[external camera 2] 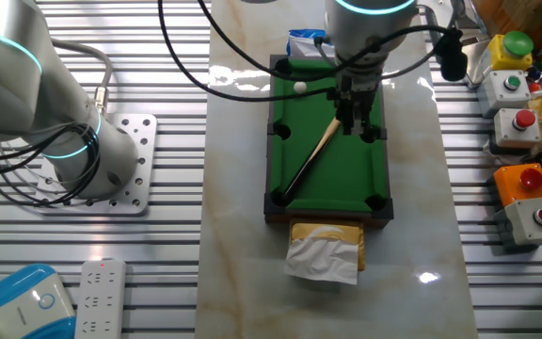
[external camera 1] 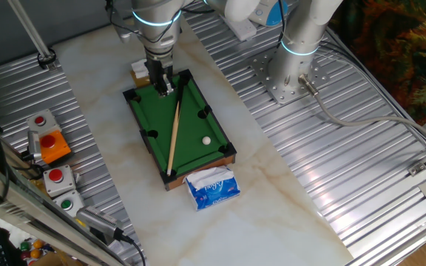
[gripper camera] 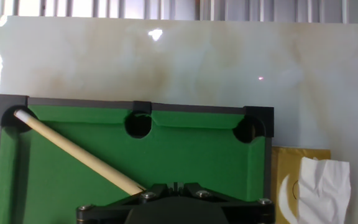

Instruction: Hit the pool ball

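Note:
The small white pool ball (external camera 1: 206,140) lies on the green felt of the miniature pool table (external camera 1: 191,125) near its right rail; it also shows in the other fixed view (external camera 2: 300,87). It is out of the hand view. A long wooden cue stick (external camera 1: 174,137) lies flat along the felt (external camera 2: 310,158) (gripper camera: 73,149). My gripper (external camera 1: 166,87) is well above the far end of the table (external camera 2: 357,121), its jaws closed together (gripper camera: 176,186). The cue's thick end lies to one side of it. I cannot see the cue between the fingers.
A blue-and-white tissue pack (external camera 1: 213,187) lies at the table's ball end. A yellow box with white paper (external camera 2: 325,247) lies at the gripper end. Button boxes (external camera 1: 49,145) stand to the side. A second robot arm's base (external camera 1: 291,70) stands on the metal plate.

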Controlling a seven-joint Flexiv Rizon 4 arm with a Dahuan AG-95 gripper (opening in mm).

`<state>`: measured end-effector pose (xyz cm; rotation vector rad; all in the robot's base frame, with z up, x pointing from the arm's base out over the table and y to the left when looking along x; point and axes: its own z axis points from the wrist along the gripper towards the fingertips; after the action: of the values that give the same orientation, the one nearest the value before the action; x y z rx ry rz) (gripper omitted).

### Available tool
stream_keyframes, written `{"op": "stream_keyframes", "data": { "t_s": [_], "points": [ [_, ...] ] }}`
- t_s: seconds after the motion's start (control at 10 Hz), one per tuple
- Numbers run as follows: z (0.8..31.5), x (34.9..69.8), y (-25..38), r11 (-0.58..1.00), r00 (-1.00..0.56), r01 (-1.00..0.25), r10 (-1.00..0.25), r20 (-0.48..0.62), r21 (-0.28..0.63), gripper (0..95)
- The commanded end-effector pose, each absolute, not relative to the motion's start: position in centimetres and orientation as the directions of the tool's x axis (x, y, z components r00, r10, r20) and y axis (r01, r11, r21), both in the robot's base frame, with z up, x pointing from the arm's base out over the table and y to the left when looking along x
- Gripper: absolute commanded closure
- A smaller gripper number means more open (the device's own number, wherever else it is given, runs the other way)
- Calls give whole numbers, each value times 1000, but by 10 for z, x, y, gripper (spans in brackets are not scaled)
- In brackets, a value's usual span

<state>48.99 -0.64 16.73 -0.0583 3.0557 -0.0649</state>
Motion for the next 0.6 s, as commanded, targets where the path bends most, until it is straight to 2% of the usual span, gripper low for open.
{"op": "stream_keyframes", "data": {
  "t_s": [0.1,0.4,0.6],
  "points": [
    [167,490,-7,998,-995,-49,-52,-82,-43,950],
    [175,499,-13,998,-995,-57,-60,-76,-40,950],
    [173,509,-30,976,-974,-214,-217,-70,-45,950]
  ]
}}
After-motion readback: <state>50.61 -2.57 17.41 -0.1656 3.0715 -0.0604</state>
